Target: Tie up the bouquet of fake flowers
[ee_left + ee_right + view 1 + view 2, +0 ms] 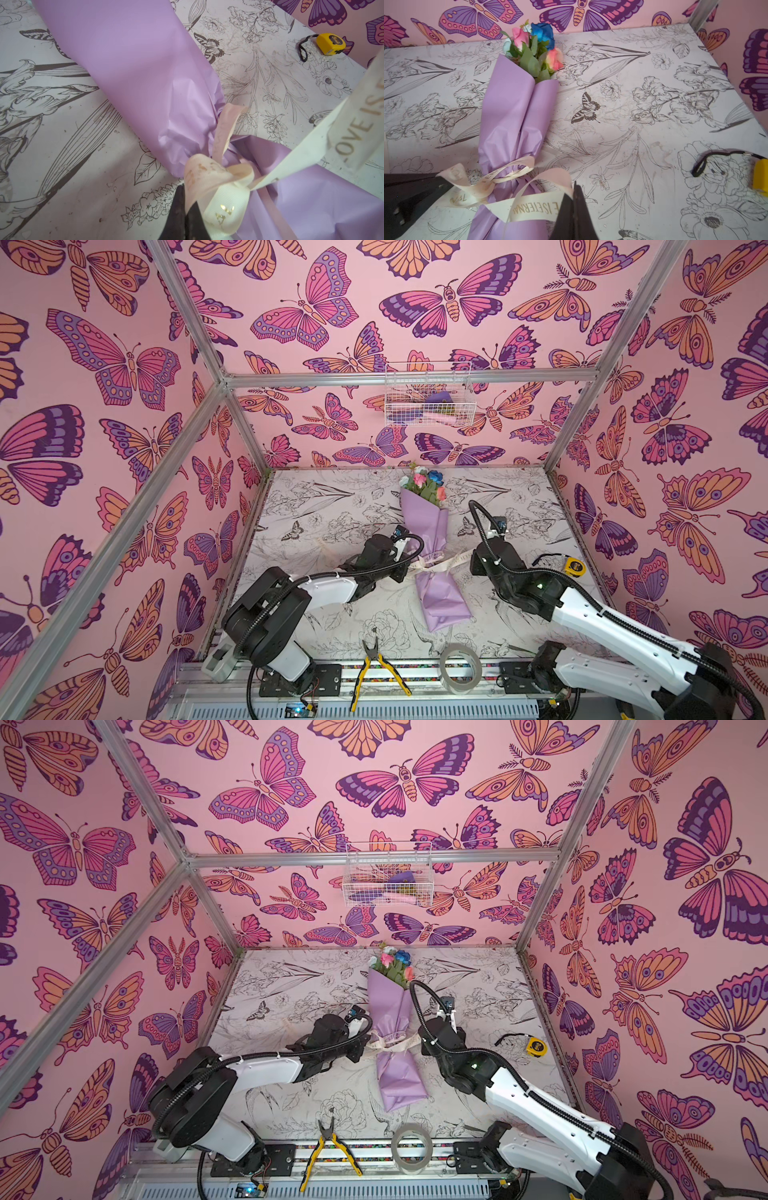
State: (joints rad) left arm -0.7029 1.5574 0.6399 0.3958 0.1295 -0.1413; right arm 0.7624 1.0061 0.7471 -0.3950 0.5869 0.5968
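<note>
A flower-printed desk carries the lilac bouquet at its middle, flower heads at the far end. A cream ribbon circles its pinched waist. Flanking that waist, the left fingers and right fingers are each closed on a ribbon end.

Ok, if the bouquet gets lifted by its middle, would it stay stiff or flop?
Probably light: the bouquet is thin paper around fake flowers. The paper crumples at the tied waist, so it may bend there. The ribbon curls in loose loops, likely floppy.
</note>
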